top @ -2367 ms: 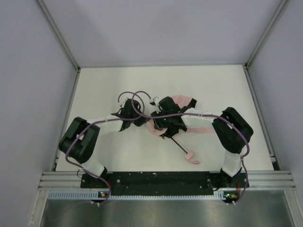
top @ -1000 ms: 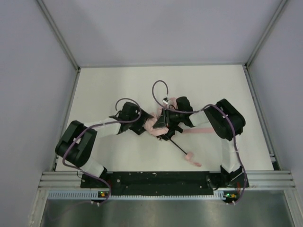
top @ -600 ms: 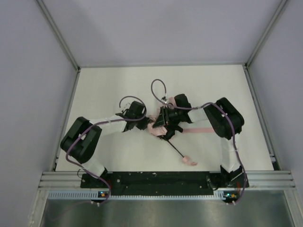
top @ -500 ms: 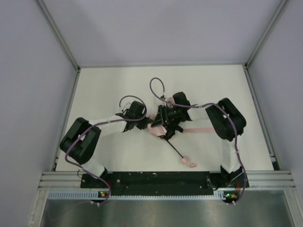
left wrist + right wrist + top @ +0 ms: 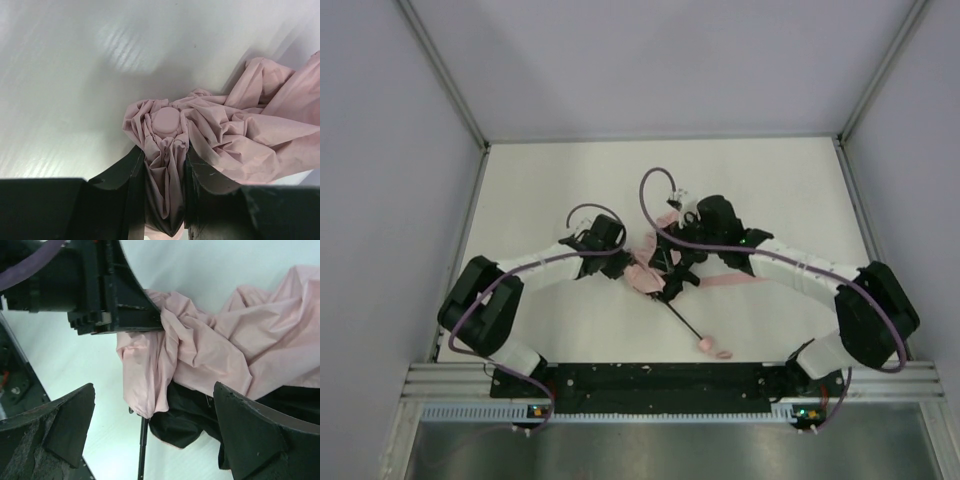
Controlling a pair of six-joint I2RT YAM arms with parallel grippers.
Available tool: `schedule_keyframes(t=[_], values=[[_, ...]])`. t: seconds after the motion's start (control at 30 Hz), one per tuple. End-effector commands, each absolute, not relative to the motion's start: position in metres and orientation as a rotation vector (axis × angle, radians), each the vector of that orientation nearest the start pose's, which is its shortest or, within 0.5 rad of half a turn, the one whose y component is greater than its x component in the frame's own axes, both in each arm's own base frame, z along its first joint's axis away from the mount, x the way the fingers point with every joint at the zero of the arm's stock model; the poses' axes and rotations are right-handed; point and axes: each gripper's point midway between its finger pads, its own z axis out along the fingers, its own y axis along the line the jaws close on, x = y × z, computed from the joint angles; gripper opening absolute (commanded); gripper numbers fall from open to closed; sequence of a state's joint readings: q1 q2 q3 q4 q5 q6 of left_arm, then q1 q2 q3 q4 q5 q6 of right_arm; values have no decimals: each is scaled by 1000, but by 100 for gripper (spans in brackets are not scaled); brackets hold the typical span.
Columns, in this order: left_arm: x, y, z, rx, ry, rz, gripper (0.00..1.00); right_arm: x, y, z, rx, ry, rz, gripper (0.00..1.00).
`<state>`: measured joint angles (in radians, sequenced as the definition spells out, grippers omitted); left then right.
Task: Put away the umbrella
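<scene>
Looking down, you see the pale pink fabric folding umbrella crumpled mid-way on the white tabletop, grey walls around. Your left gripper pinches fabric beside its round cap; your right gripper gapes wide above it, apparently holding nothing.

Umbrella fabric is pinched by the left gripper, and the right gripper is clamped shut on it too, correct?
No. The right gripper stands wide open over the umbrella, gripping nothing; the right wrist view shows it. The left gripper does pinch the fabric.
</scene>
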<state>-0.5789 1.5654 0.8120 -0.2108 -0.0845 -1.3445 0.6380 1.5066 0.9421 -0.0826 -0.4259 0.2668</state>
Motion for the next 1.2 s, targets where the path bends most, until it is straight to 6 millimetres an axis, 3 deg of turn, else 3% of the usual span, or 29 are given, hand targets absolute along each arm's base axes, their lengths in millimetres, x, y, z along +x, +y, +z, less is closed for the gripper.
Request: schedule_keyframes(t=[0.0,0.1,0.33,0.43,0.5,0.7,0.83,0.93,1.0,1.17], values=[[280,-202,38,-1057,2539,-420,0,282,311,136,-793,1980,658,98],[274,-195,34,-1080,2593,-336,0,281,321,131,-846,1925,584,95],[273,-200,34,-1094,2680,-341,0,272,350,113,-974,1861,549,92],[275,-202,32,-1071,2685,-353,0,276,354,103,-973,1947,534,92],[279,-204,30,-1009,2686,-378,0,287,340,109,-812,2059,566,92],[290,-221,36,-813,2595,-644,0,299,275,164,-292,2142,863,90],[291,-224,36,-735,2532,-765,0,324,231,178,-90,2211,949,88],[298,-230,43,-670,2458,-849,0,339,219,165,-117,2319,954,87],[301,-230,45,-660,2424,-868,0,344,221,161,-133,2359,1002,77],[314,-232,60,-655,2297,-938,0,333,218,138,-121,2422,997,73]])
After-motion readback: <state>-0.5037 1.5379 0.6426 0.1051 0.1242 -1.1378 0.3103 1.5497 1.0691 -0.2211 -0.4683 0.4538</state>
